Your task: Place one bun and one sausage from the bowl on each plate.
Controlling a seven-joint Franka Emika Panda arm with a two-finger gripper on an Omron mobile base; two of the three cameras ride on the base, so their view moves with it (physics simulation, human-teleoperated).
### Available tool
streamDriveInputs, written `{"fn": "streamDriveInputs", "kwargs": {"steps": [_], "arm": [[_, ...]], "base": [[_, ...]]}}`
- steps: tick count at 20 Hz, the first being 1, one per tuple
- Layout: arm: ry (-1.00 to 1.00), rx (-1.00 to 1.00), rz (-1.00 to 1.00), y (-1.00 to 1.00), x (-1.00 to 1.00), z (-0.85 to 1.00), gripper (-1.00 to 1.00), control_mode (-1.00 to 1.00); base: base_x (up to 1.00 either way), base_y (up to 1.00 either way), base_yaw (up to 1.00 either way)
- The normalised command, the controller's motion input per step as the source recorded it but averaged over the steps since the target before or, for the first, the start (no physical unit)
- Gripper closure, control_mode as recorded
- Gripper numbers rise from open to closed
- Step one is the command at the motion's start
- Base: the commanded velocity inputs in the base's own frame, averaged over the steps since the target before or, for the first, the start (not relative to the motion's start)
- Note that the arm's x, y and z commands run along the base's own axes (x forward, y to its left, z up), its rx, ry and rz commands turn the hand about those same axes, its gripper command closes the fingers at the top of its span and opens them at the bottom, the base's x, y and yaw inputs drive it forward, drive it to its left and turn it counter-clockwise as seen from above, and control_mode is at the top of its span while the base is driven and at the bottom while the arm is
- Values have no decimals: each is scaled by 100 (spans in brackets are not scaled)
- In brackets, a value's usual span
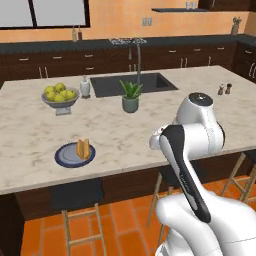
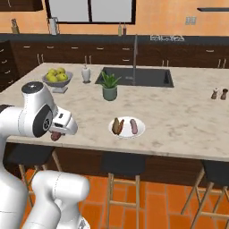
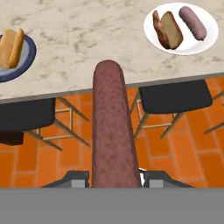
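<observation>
Off the desk's near edge, above the stools, the pincer grasps a sausage. One bun lies on the blue plate; the white plate carries bun and sausage.

A bun is set on a plate near the counter's front edge. Toward the opposite end of that edge, a second plate carries a bun beside a sausage. Behind, a potted plant stands before the sink.

The blue plate is cut off by the hand view's left edge; the pincer's tips show on both sides of the sausage.
</observation>
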Motion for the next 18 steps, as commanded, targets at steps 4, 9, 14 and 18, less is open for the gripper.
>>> {"fn": "streamDriveInputs", "kwargs": {"steps": [4, 9, 14, 18], "arm": [[0, 0, 0, 0, 0, 0, 100, 100], [0, 0, 0, 0, 0, 0, 100, 100], [0, 0, 0, 0, 0, 0, 100, 100], [0, 0, 0, 0, 0, 0, 100, 100]], "base": [[17, 100, 0], [21, 88, 0], [31, 66, 0], [46, 20, 0]]}}
